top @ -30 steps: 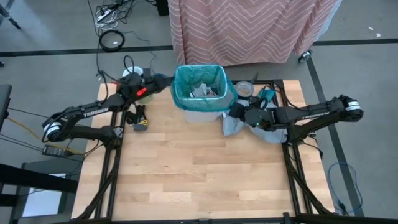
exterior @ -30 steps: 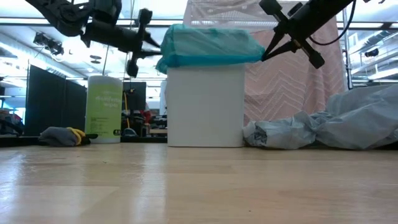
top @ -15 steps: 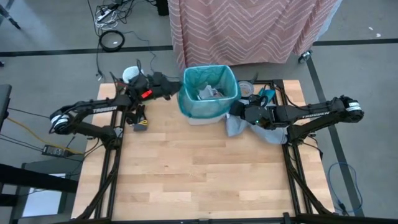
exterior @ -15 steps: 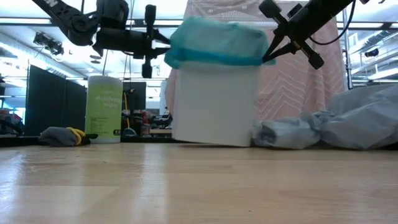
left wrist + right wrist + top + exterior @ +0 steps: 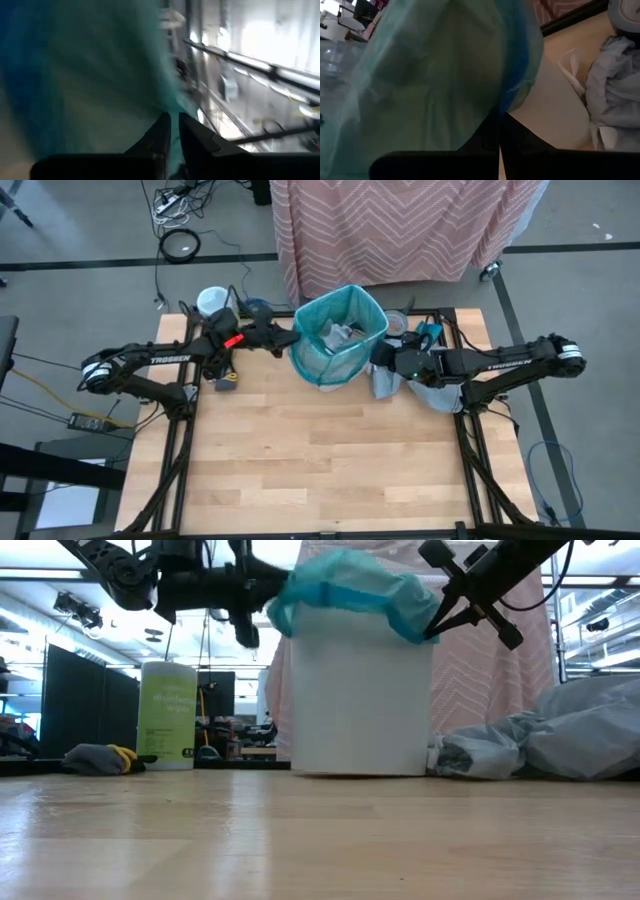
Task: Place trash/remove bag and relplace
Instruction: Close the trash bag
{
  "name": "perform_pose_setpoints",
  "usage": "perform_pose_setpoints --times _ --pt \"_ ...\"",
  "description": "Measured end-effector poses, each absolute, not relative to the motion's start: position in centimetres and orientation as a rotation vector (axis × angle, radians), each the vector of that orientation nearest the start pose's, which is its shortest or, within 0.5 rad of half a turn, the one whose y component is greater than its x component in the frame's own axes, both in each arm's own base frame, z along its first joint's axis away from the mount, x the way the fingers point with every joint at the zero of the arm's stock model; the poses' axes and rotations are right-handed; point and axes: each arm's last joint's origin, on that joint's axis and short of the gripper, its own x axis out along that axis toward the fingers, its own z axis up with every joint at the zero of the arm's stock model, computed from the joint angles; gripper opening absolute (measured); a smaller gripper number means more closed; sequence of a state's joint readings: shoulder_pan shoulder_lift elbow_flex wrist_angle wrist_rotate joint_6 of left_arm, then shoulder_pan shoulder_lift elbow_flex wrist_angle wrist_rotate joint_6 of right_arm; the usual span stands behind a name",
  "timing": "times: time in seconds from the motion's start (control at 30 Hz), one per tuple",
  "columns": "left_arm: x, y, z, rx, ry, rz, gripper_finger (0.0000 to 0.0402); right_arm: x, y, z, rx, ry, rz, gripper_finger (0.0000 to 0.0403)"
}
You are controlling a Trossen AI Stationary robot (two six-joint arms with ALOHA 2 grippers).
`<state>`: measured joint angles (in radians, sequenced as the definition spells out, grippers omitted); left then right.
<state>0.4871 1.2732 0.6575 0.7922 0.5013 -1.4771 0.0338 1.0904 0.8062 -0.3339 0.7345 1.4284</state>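
Up near the far edge of the table (image 5: 300,460), both grippers pinch the rim of the teal-green bag (image 5: 338,330) that lines the small white bin (image 5: 360,690). The left gripper (image 5: 292,337) has its fingers clamped on the bag's left edge, and the right gripper (image 5: 378,358) is fully closed on the right edge. In the low view the bag's cuff (image 5: 345,592) is bunched over the top of the bin. Seen from above, the trash (image 5: 336,333) lies inside the bag as pale crumpled bits. A grey plastic bag (image 5: 425,390) lies on the table just right of the bin, under the right arm. A green canister (image 5: 167,715) and a grey and yellow cloth (image 5: 100,758) sit far left.
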Motion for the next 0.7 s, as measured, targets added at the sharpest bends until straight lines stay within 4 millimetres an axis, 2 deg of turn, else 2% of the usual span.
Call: perform_pose_setpoints --times 0.2,0.37,0.53,0.7 --pt "23.3 12.2 29.2 -1.292 -0.098 -0.294 0.0047 22.1 -1.2 27.5 1.091 0.005 -0.944 0.0000" --pt "22.5 13.1 28.7 -1.266 0.022 -0.346 0.0047 22.1 -1.2 27.5 1.092 0.005 -0.943 0.0000" --pt "22.1 14.1 27.4 -1.213 0.108 -0.290 0.0045 22.1 -1.2 27.5 1.093 0.005 -0.943 0.0000" --pt "21.1 15.8 25.3 -1.219 0.175 -0.118 0.0033 22.2 -1.2 27.5 1.100 0.006 -0.940 0.0000"
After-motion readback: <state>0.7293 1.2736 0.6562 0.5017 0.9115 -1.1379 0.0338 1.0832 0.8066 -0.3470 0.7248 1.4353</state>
